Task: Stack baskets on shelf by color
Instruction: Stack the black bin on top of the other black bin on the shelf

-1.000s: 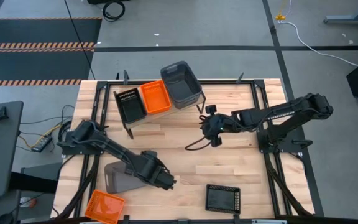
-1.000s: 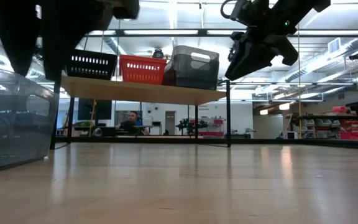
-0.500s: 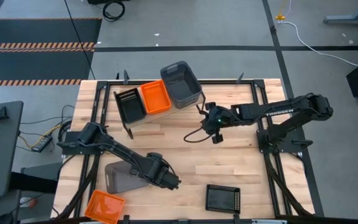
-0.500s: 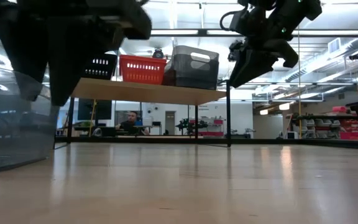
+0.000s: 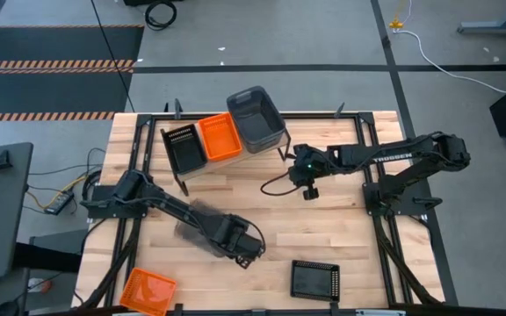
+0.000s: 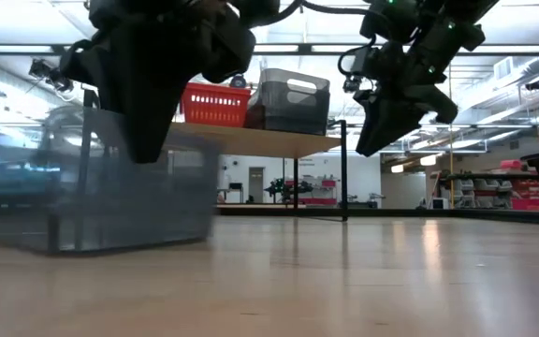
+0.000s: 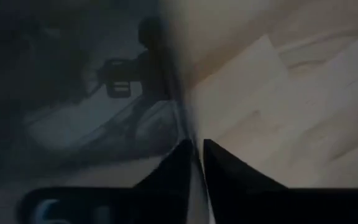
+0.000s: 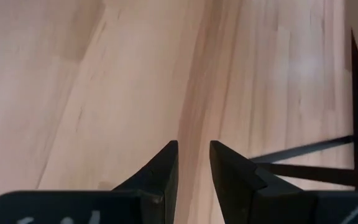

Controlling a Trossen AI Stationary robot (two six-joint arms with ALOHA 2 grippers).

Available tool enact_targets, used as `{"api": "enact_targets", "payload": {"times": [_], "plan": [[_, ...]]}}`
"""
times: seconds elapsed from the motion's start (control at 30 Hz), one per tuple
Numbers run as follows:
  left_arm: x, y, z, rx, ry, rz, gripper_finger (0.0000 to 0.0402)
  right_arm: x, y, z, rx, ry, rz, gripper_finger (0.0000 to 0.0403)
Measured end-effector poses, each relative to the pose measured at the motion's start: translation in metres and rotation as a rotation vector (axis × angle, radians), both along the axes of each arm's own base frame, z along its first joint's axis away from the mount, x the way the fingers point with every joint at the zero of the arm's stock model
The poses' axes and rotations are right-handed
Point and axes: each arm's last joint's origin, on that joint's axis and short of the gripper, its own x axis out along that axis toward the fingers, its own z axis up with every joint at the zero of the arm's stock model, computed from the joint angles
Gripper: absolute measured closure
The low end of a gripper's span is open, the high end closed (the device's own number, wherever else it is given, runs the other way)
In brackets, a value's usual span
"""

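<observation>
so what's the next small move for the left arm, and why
Probably open the left hand, which pinches the wall of the dark-grey bin, and leave the bin on the table: that bin stands on the table, being slid across it, while the matching grey bin stands on the shelf's end. The right hand waits near that end.

The left arm reaches across the table's near half, its left gripper point(image 5: 251, 248) pinched nearly closed, while the right arm stretches toward mid-table, its right gripper point(image 5: 308, 190) hanging with fingers point(image 8: 160, 168) partly open.
</observation>
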Motion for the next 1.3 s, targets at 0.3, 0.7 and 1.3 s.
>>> {"api": "enact_targets", "payload": {"times": [0.3, 0.7, 1.3], "plan": [[0.002, 0.0, 0.0, -0.01, -0.018, -0.099, 0.0387, 0.0, -0.003, 0.0, 0.034, -0.017, -0.057, 0.0304], [0.012, -0.037, 0.008, -0.069, -0.322, -0.625, 0.0365, -0.002, -0.001, -0.002, 0.134, -0.014, -0.137, 0.0304], [0.009, -0.002, 0.043, 0.124, -0.14, -0.617, 0.0396, -0.011, 0.005, -0.008, 0.191, 0.093, -0.219, 0.0304]]}}
